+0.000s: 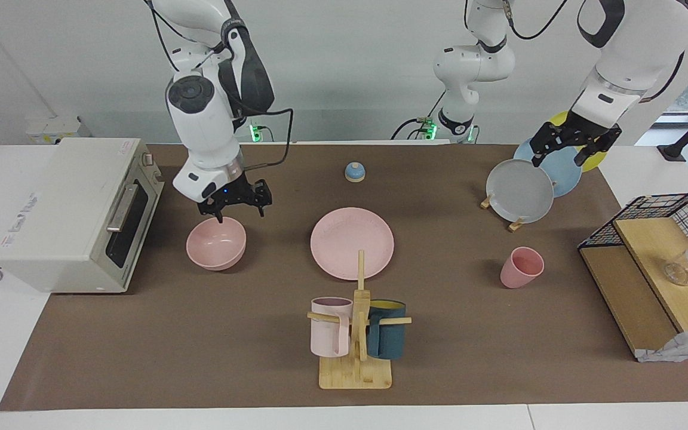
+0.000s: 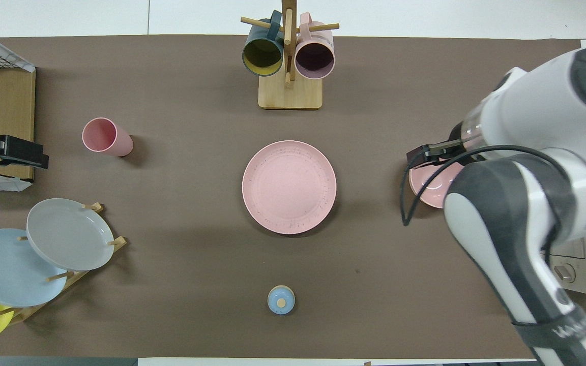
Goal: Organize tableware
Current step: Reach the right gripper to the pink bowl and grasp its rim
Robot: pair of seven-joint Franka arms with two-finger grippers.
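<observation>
Bowl [image 1: 216,243]: upright on the tabletop toward the right arm's end, in front of the oven door; in the overhead view at 3 o'clock from the plate, mostly hidden under the right arm.
Plate [image 1: 352,242]: flat at the middle of the tabletop, bare, well apart from bowl and cup.
Cup [image 1: 521,267]: standing upright toward the left arm's end; in the overhead view at 10 o'clock from the plate, mouth facing up.
Right end effector [image 1: 240,209]: fingers spread wide, pointing down, well above the tabletop, clear of the bowl's rim; holding nothing.
Left end effector [image 1: 559,158]: up well above the tabletop, fingers apart, holding nothing; arm waiting.
Rack [image 1: 516,225]: grey [image 1: 519,190], blue [image 1: 559,173] and yellow plates standing on edge, toward the left arm's end; in the overhead view at 8 o'clock from the pink plate.
Mug tree [image 1: 358,334]: farther from the robots than the plate, at 12 o'clock from it in the overhead view; pale pink mug [image 1: 331,327] and teal mug [image 1: 386,329] hanging on its pegs.
Knob [image 1: 355,172]: small blue dome, nearer the robots than the plate, at 6 o'clock from it in the overhead view.
Oven [image 1: 75,214]: at the right arm's end, door shut.
Shelf [image 1: 654,269]: wire and wood, at the left arm's end.
</observation>
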